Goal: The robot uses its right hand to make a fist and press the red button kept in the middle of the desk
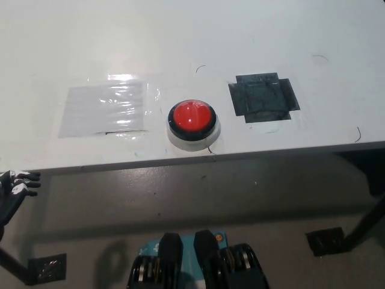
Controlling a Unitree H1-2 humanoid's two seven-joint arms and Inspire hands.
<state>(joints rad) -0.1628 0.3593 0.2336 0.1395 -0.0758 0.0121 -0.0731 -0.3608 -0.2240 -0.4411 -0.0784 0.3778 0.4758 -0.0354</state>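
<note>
Red button [192,117] near desk [240,36] front edge, uncovered.

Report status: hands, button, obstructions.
Left hand low beside desk edge, holding nothing. Right hand out of view. Red button untouched, nothing on it.

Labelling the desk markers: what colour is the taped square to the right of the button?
Black tape square, seen in the head view, on the white desk.

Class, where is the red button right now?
Head view: the red button sits mid-desk near the front edge, between clear tape on its left and black tape on its right.
</note>
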